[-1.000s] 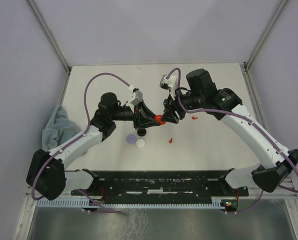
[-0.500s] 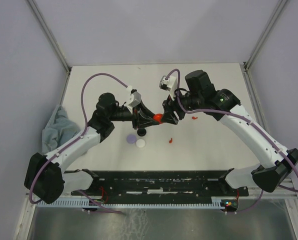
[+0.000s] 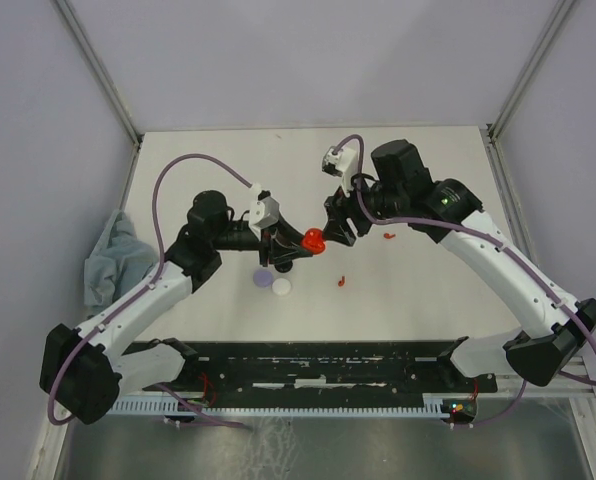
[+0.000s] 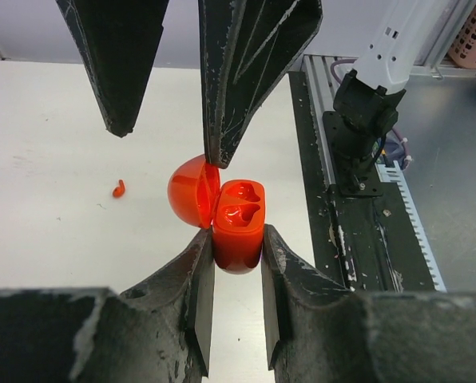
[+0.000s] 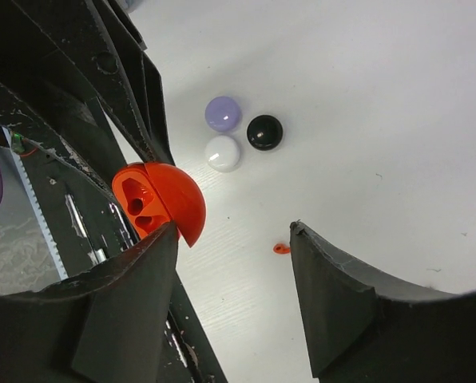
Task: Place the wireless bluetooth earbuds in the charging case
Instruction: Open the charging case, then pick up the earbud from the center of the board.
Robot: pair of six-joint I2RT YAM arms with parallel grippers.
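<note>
The left pincer (image 4: 236, 243) is clamped on the glossy red plastic charging case (image 4: 238, 227), its fingers hiding the case's lower sides. The domed lid (image 4: 188, 191) stands open, showing two comma-shaped wells of plain glossy red. The right pincer (image 5: 232, 230) is spread apart, one fingertip at the lid's edge. Farther out, a tiny red stemmed plastic earbud (image 4: 118, 189) lies on the white tabletop (image 4: 54, 120).
</note>
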